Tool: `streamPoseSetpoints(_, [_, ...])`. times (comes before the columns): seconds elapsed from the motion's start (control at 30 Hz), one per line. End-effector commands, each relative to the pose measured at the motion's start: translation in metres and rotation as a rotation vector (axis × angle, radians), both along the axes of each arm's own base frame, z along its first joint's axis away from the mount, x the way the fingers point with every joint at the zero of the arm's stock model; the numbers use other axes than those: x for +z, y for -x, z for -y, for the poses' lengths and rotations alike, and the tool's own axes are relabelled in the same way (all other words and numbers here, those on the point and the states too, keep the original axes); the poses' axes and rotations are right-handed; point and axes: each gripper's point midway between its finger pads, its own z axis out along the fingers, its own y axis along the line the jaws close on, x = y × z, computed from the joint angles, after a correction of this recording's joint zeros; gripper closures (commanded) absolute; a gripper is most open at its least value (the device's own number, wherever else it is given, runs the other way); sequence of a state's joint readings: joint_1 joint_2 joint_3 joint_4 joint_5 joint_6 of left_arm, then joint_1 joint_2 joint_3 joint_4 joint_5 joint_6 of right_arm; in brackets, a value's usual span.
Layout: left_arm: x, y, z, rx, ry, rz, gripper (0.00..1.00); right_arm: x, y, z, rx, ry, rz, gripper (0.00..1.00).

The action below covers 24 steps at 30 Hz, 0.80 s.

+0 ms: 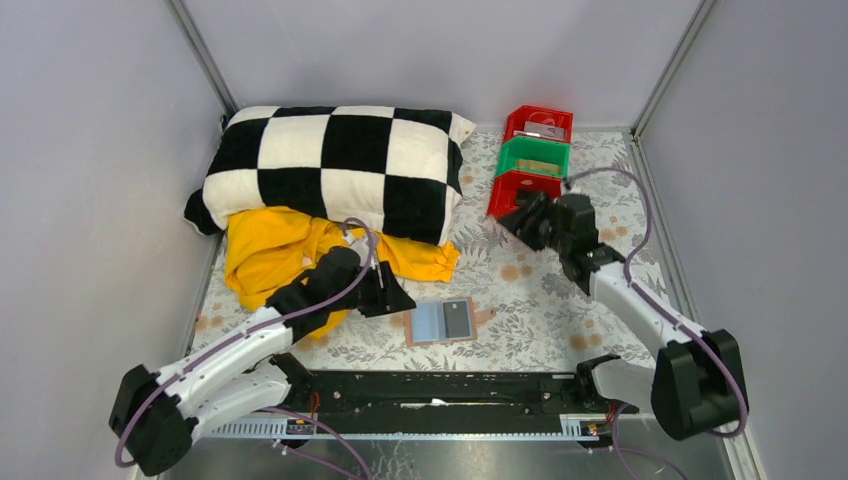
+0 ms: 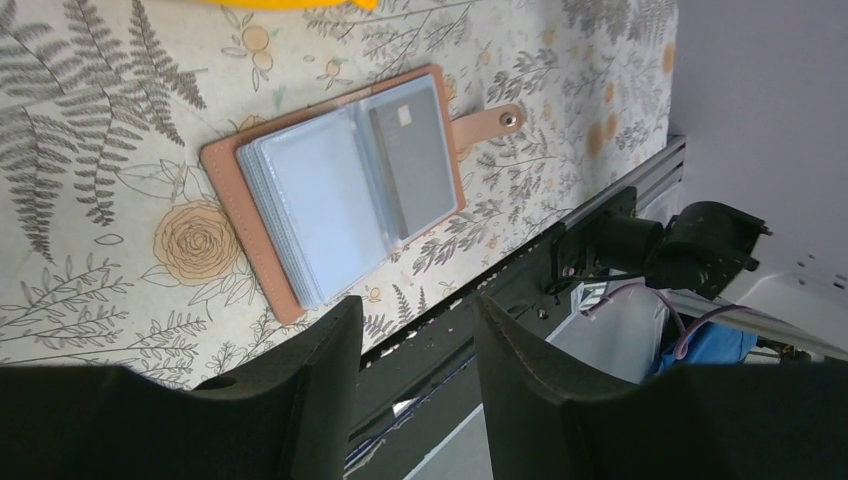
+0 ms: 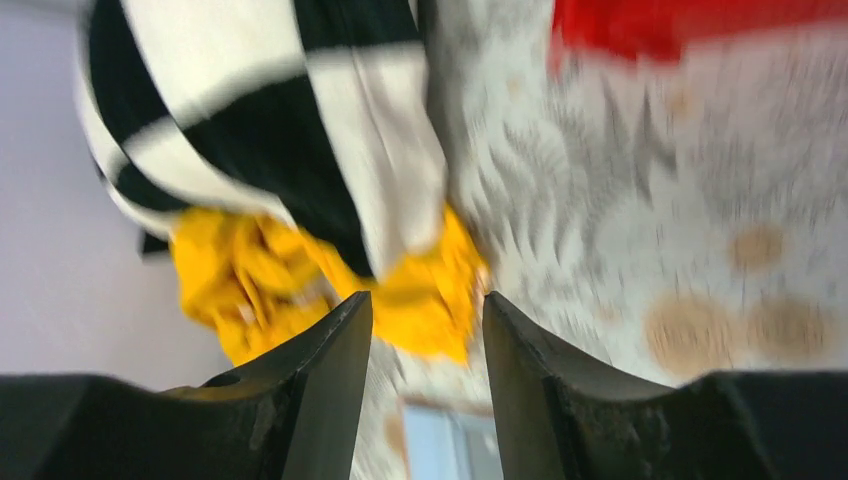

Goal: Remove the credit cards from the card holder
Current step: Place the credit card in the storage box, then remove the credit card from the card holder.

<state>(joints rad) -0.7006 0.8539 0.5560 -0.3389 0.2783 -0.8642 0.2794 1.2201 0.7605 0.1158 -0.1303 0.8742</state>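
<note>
The card holder (image 1: 432, 323) lies open and flat on the floral cloth near the front middle, tan leather edging around grey-blue panels. A dark card (image 1: 458, 320) shows in its right half. In the left wrist view the card holder (image 2: 300, 195) shows the dark card (image 2: 412, 165) under a clear sleeve, and its side tab (image 2: 490, 122). My left gripper (image 1: 396, 297) is open and empty just left of the holder, also shown in the left wrist view (image 2: 418, 305). My right gripper (image 1: 521, 216) is open and empty, raised near the bins, and its own view (image 3: 425, 300) is blurred.
A checkered pillow (image 1: 335, 165) and a yellow cloth (image 1: 275, 250) lie at the back left. Red and green bins (image 1: 532, 158) stand at the back right. The black base rail (image 1: 440, 388) runs along the near edge. Grey walls enclose the table.
</note>
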Motion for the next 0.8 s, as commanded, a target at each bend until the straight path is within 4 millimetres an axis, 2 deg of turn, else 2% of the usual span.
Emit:
streamPoseSetpoints(0.0, [-0.002,-0.007,0.022,-0.001,0.073,-0.013,0.52,-0.04,0.084,-0.038,0.359,0.018,-0.054,0.48])
streamPoseSetpoints(0.07, [-0.012,-0.01,0.025,0.016,0.061,-0.034,0.52,-0.054,0.112,-0.049,0.434,0.005,-0.09,0.49])
streamPoseSetpoints(0.17, [-0.032,-0.014,0.023,0.036,0.01,-0.063,0.53,-0.068,0.144,-0.066,0.525,0.014,-0.125,0.5])
streamPoseSetpoints(0.27, [-0.044,-0.013,0.024,0.033,-0.003,-0.086,0.53,-0.082,0.159,-0.072,0.565,0.012,-0.157,0.5])
streamPoseSetpoints(0.47, [-0.065,-0.012,0.022,0.044,-0.047,-0.124,0.53,-0.103,0.168,-0.083,0.623,0.009,-0.212,0.49])
streamPoseSetpoints(0.77, [-0.087,-0.007,0.017,0.058,-0.075,-0.165,0.54,-0.138,0.178,-0.086,0.655,0.02,-0.296,0.48])
